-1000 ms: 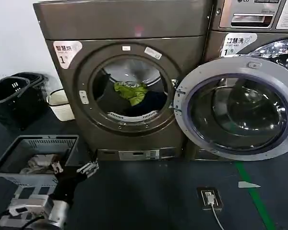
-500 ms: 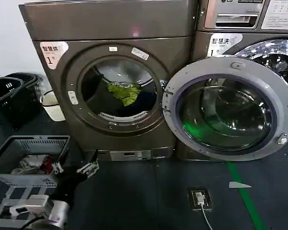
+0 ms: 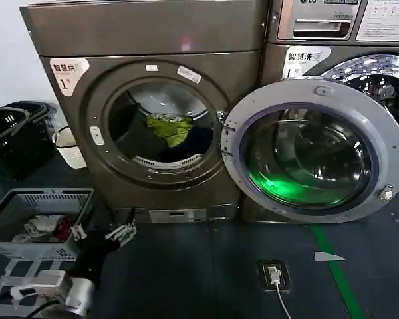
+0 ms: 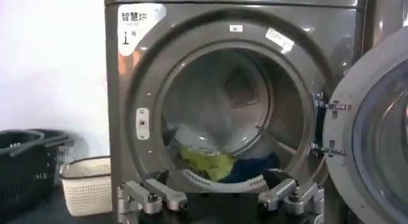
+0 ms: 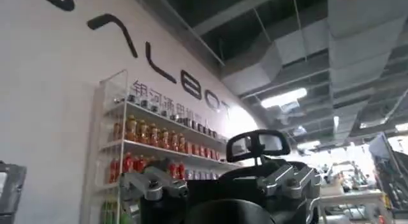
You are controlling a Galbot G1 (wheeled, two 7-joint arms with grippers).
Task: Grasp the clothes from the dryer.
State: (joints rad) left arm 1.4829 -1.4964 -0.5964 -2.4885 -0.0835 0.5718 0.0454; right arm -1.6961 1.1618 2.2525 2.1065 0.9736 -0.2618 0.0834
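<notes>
Clothes (image 3: 173, 127), a lime-green and navy bundle, are lying inside the drum of the dryer (image 3: 146, 40) in the head view, sitting near the centre of the round porthole. The dryer door (image 3: 309, 147) is swinging wide to 3 o'clock of the opening. The left gripper (image 3: 122, 233) is hovering low at 7 o'clock of the porthole, well apart from the clothes, fingers spread and holding nothing. A grey basket (image 3: 13, 211) with white and red cloth is sitting at 9 o'clock of that gripper.

From the left wrist, the left gripper (image 4: 220, 198) is showing its fingers (image 4: 152, 196) standing wide apart, with the clothes (image 4: 223, 164) resting on the drum floor beyond them.

From the right wrist, the right gripper (image 5: 220, 184) is pointing up toward a shelf of bottles (image 5: 153, 139) and the ceiling, fingers wide and empty.
</notes>
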